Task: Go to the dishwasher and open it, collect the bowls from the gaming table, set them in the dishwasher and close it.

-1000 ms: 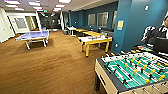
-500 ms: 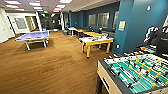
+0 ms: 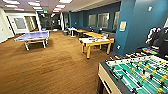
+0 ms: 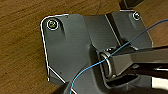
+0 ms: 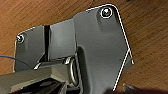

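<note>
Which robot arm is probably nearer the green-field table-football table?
Right, probably: the green-field table-football table sits to the robot's right in the head view. Each wrist view has brown wooden floor below its arm, so exact gaps are unclear.

1. Floor (image 3: 50, 67): wood-look planks, warm brown, low sheen.
2. Foosball table (image 3: 135, 75): smooth green field, pale cabinet side, dark rim.
3. Yellow table (image 3: 96, 42): painted wood legs, white top.
4. Ping-pong table (image 3: 32, 36): matt blue top.
5. Wall (image 3: 140, 25): matt teal paint.
</note>
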Available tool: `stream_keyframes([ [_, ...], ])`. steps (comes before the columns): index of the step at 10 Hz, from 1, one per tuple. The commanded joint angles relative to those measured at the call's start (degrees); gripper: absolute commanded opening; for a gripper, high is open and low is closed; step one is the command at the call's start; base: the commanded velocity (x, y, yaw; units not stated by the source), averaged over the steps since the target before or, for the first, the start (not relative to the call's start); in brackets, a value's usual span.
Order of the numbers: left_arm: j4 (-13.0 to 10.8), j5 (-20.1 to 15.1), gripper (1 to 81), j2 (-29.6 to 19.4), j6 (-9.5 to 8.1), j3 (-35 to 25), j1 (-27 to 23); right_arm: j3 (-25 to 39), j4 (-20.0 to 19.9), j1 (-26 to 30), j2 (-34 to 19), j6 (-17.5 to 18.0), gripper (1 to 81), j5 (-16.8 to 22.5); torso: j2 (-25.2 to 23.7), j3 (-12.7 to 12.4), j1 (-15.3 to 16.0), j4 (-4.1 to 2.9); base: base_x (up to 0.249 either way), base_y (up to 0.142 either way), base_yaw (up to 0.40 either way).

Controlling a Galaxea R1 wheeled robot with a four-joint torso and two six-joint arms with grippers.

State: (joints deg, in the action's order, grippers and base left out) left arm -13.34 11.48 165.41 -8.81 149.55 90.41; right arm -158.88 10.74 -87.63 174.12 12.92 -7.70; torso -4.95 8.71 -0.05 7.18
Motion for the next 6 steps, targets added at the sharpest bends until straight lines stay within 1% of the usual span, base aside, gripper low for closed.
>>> stream_keyframes([
  [1, -0.4, -2.7, 81.1, -0.5, 0.29, -0.1, -1.8, 0.2, -0.1, 2.5, 0.0, -0.2, 81.1, 2.5, 0.0, 0.0, 0.1, 0.00, 0.147, 0.000, 0.000],
  [6, -0.5, -2.7, 81.1, -0.6, 0.29, 0.0, -1.8, 0.2, -0.1, 2.5, 0.0, -0.2, 81.1, 2.5, 0.0, 0.0, 0.1, 0.00, 0.155, 0.000, 0.000],
])
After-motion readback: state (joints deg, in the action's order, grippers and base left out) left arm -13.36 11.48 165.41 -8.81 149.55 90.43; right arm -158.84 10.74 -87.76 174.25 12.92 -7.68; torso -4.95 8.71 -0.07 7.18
